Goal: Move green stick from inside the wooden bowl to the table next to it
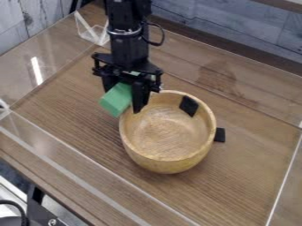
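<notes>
Just outside the bowl's left rim, the flat bright green rectangular stick (pixel 115 101) hangs tilted in the black hand (pixel 127 95), whose fingers are clamped on it, long axis slanting down toward the brown wood-grain tabletop (pixel 71 124). The round light-wood bowl (pixel 169 132) sits just beside it to the right, so bare tabletop lies below the stick and a lowering looks due.

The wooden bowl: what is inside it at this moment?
The wooden bowl shows only its pale bare floor and a small black piece at the far rim. The green stick is outside, in the pincer.
</notes>
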Robot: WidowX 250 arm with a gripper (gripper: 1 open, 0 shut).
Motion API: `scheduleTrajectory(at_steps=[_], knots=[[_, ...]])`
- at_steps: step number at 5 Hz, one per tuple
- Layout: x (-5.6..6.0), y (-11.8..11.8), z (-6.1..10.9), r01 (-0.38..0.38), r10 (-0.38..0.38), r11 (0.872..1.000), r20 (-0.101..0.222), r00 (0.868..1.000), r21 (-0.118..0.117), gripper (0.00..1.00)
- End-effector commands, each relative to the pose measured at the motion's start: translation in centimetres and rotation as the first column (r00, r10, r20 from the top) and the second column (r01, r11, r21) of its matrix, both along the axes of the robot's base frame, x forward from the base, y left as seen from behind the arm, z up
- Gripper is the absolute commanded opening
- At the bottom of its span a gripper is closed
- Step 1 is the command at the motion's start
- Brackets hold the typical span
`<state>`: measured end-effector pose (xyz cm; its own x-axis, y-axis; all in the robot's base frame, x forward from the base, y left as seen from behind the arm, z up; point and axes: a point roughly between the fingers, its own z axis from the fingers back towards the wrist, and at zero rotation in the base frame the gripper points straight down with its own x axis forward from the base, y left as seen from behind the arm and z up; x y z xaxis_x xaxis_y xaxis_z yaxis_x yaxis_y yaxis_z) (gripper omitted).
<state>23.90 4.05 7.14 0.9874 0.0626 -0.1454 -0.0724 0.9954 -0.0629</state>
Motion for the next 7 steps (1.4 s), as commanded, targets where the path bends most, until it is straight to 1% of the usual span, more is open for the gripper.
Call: scheduleTrajectory(at_steps=[1, 2, 3, 7], knots=[[1.09, -0.04, 1.13, -0.007, 0.007, 1.0, 0.044, 0.999, 0.006, 0.0], [1.08, -0.13, 1.17, -0.007, 0.007, 1.0, 0.04, 0.999, 0.003, 0.0], [1.2, -0.29, 1.52, -0.01, 0.01, 1.0, 0.042, 0.999, -0.005, 0.0], [1.19, -0.68, 1.56, -0.008, 0.009, 1.0, 0.021, 1.0, -0.02, 0.0]])
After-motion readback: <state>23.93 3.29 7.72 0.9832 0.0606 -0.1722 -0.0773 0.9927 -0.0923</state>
